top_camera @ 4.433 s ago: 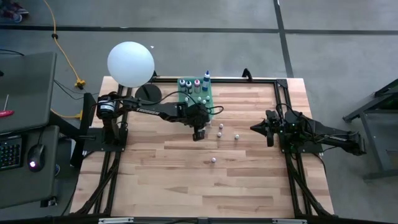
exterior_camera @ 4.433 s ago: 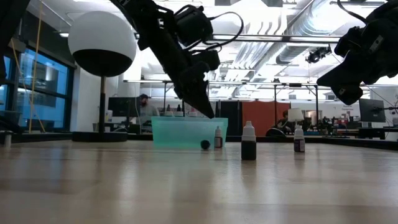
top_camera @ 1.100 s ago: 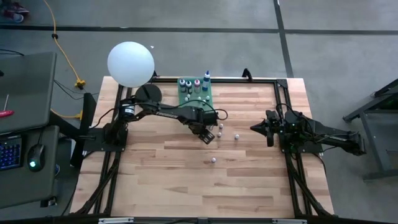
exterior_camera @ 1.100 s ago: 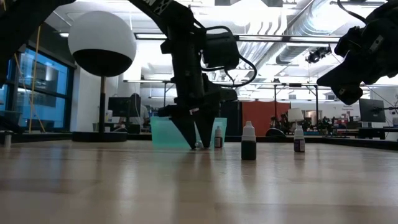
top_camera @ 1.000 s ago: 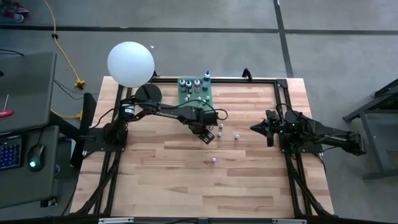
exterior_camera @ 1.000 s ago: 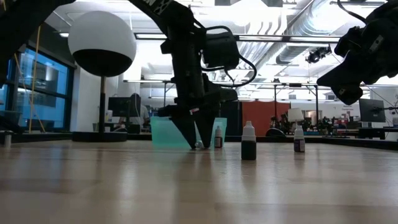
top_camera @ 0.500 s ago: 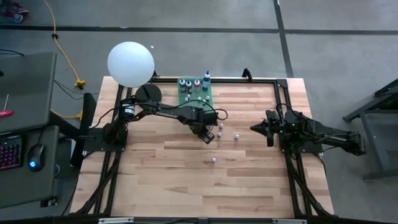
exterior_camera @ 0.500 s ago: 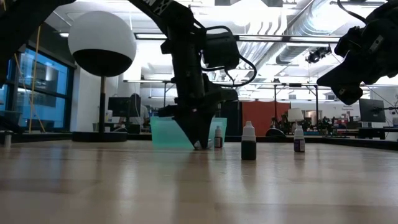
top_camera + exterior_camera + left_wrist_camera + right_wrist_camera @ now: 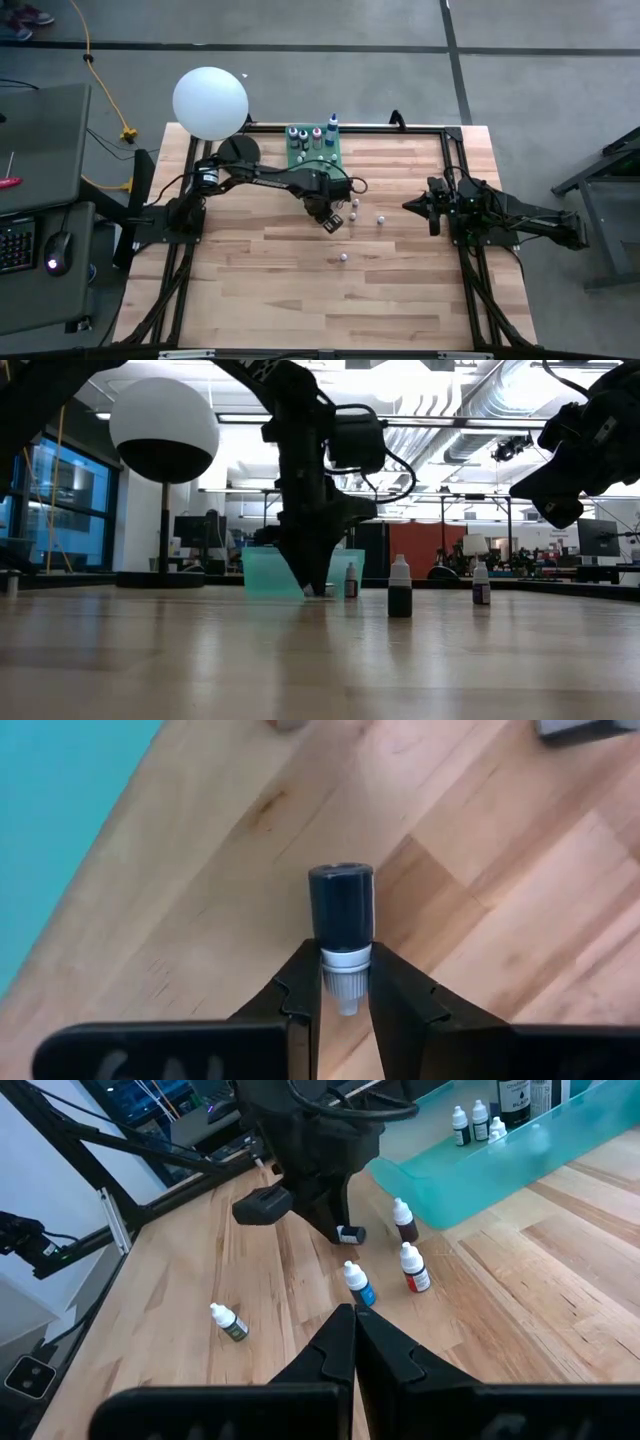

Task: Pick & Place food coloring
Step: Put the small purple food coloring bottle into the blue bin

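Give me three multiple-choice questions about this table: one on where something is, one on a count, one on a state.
1. Where is the left gripper? A: low over the table, near the green tray. B: inside that tray. C: far from it, at the opposite edge.
2. How many loose bottles stand upright outside the tray? A: one. B: four. C: nine.
3. The left jaws are: A: wide open. B: closed on the cap of the dark bottle. C: hidden.

A, the high view places it there; B, the right wrist view shows four; B, the left wrist view shows the cap pinched.
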